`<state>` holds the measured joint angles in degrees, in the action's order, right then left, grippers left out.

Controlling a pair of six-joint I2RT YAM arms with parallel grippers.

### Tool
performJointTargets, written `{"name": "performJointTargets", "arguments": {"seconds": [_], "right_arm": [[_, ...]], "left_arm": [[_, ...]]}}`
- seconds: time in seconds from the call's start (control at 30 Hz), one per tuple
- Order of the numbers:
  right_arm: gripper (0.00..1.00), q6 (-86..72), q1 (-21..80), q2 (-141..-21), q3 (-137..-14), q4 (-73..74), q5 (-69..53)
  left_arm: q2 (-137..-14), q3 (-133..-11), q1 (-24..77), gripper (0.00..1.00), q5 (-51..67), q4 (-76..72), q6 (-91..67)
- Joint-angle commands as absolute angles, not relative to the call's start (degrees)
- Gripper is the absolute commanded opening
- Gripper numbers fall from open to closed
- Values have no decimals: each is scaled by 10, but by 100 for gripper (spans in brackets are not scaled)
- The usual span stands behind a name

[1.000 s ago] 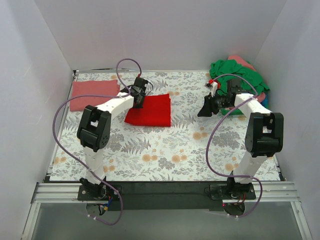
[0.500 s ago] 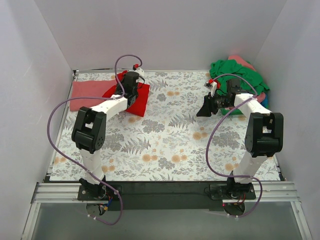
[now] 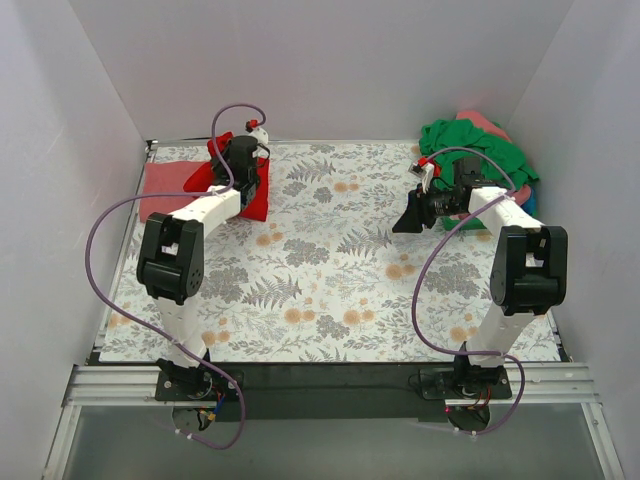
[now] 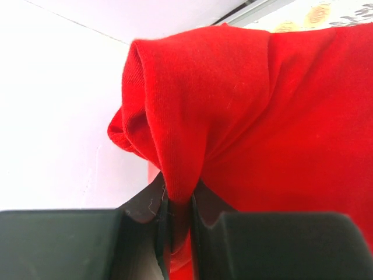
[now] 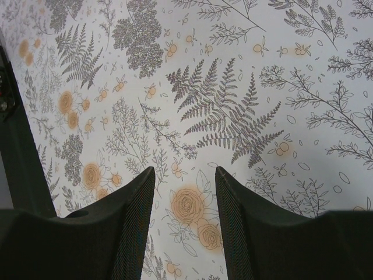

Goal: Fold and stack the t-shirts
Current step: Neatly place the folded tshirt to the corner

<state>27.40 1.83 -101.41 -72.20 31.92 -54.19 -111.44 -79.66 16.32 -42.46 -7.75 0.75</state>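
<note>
Red t-shirt (image 3: pixel 256 196) partly behind left hand (image 3: pixel 243 163)

A folded t-shirt (image 3: pixel 170 188) lies in the far left corner of the table (image 3: pixel 330 290). Just to its right, near the far edge, a second t-shirt (image 3: pixel 256 196) hangs pinched in the left end effector (image 4: pixel 178 207). A heap of t-shirts (image 3: pixel 482 150) fills the far right corner. The right end effector (image 3: pixel 408 220), spread apart and holding nothing, sits just left of that heap.
</note>
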Motion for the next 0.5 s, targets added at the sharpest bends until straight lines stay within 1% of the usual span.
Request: {"name": "performJointTargets", "arguments": {"seconds": [0.0,0.47], "right_arm": [[53,277,13,-987,-716,313,-561],[53,278,11,-995,-715,313,-562]], "left_arm": [[-1065,-822,155,0,-439,-114,33],[-1019,-799,152,0,-444,-134,46]]}}
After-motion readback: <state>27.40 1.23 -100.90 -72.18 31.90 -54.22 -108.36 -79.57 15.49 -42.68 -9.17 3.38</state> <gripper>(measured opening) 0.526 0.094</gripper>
